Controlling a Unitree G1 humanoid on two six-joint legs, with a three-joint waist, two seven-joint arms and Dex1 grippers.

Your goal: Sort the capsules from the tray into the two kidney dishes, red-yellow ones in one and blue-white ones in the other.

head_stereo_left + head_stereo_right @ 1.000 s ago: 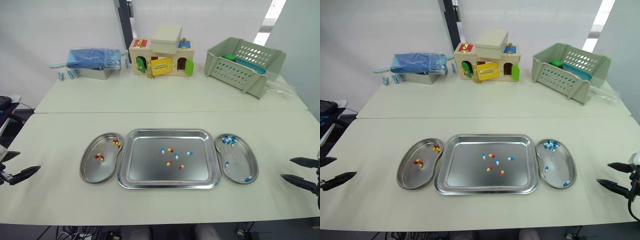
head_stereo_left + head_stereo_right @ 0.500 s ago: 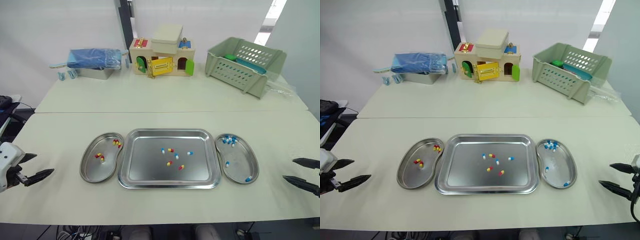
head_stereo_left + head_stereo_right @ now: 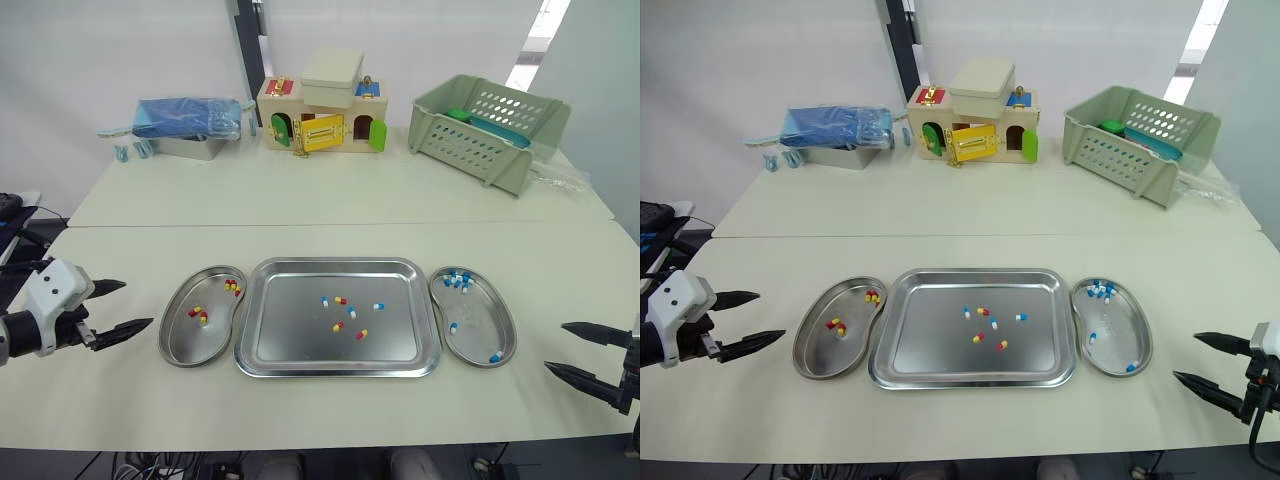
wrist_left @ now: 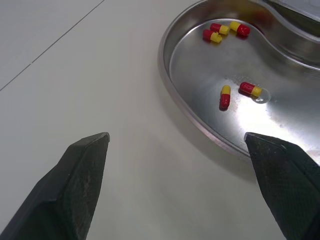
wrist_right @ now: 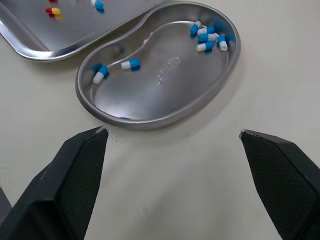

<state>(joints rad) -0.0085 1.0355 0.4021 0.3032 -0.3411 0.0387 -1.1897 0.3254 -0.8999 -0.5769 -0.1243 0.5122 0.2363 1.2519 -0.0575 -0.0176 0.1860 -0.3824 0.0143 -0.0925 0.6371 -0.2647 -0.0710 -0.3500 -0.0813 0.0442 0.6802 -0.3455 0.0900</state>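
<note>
A steel tray [image 3: 290, 340] lies at the table's centre with several loose capsules [image 3: 345, 312] of both colours in it. The left kidney dish [image 3: 178, 340] holds a few red-yellow capsules [image 3: 199, 314]. Several blue-white capsules [image 3: 458, 280] lie in the right kidney dish [image 3: 482, 322]. My left gripper [image 3: 135, 303] is open just left of the left dish, low over the table, with nothing between its fingers [image 4: 75, 185]. Well to the right of the right dish, near the table's front corner, my right gripper [image 3: 556, 346] is open and empty too. The right wrist view looks onto the right dish [image 5: 165, 95].
At the back of the table stand a wooden latch box [image 3: 322, 102], a green plastic basket [image 3: 487, 130] on the right and a blue packet on a metal box [image 3: 188, 120] on the left. Bare tabletop surrounds the tray and dishes.
My left gripper has moved right, from the table's left edge to close beside the left dish. The right gripper has shifted slightly left. Capsules have not moved.
</note>
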